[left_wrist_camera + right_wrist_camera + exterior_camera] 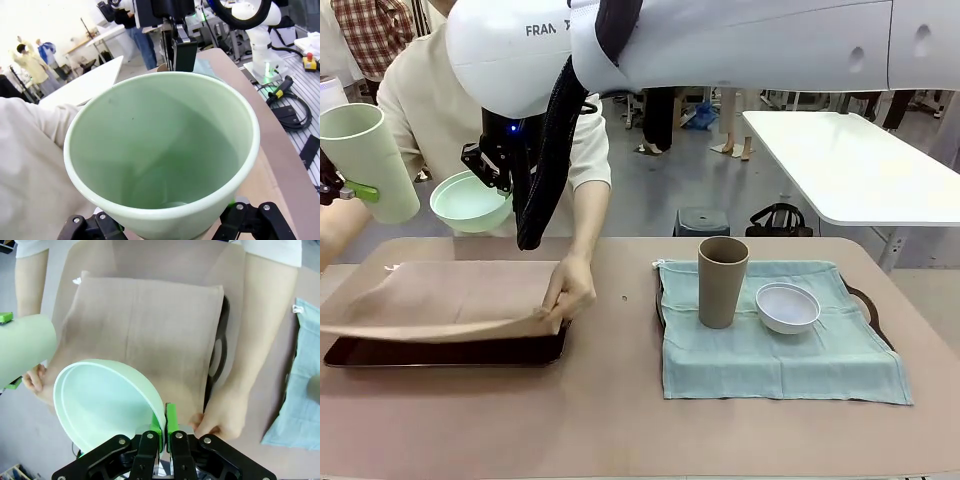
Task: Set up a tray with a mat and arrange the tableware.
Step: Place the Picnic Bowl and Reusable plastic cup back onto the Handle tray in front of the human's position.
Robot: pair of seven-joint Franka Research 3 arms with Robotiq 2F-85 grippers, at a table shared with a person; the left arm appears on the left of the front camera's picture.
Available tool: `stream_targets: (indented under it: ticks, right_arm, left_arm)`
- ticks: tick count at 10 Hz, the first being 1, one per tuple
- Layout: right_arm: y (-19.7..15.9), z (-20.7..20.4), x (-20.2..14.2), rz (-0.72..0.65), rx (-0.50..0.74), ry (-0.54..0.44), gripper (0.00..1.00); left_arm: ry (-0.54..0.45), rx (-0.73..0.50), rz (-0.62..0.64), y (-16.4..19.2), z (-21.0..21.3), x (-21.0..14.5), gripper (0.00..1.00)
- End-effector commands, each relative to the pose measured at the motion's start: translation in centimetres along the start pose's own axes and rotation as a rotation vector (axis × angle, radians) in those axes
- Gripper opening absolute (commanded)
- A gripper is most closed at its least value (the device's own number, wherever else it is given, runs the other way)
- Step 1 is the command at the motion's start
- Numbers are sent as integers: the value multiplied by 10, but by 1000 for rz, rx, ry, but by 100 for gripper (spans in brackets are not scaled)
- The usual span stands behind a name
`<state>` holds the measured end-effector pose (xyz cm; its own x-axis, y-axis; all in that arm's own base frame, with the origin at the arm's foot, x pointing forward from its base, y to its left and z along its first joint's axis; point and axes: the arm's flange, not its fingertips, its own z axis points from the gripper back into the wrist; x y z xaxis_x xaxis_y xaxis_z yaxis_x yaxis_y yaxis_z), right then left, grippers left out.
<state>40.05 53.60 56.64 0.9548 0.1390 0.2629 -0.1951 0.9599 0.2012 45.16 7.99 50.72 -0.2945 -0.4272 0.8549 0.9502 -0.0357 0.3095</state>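
Observation:
My left gripper point(348, 188) at the far left is shut on a pale mint green cup point(365, 160), held up above the table; in the left wrist view the cup point(160, 150) sits mouth-up between my fingers point(95, 226). My right gripper point(165, 426), reached across to the left, is shut on the rim of a mint green bowl point(105, 405) hanging over a tan mat point(150, 325). A person's hands point(570, 287) spread this mat point(440, 295) on a dark tray point(450, 353). On the right, a tan brown cup point(722, 280) and a white bowl point(787, 306) stand on a teal mat point(770, 350).
The teal mat lies over a second dark tray whose handle point(867, 303) shows at its right. The person stands close behind the left tray. The front strip of the brown table point(620, 420) is bare. Beyond it stand a white table point(850, 160) and a bag point(780, 218).

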Motion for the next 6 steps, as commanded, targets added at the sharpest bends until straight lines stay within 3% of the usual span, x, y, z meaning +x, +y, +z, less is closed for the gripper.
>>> stream_targets:
  ticks: [1,6]
  right_arm:
    - [0,-1,0,0,-2,-10,0]
    - [0,-1,0,0,-2,-10,0]
  left_arm:
    - [-6,9,-18,2,0,2,73]
    - [-6,9,-18,2,0,2,73]
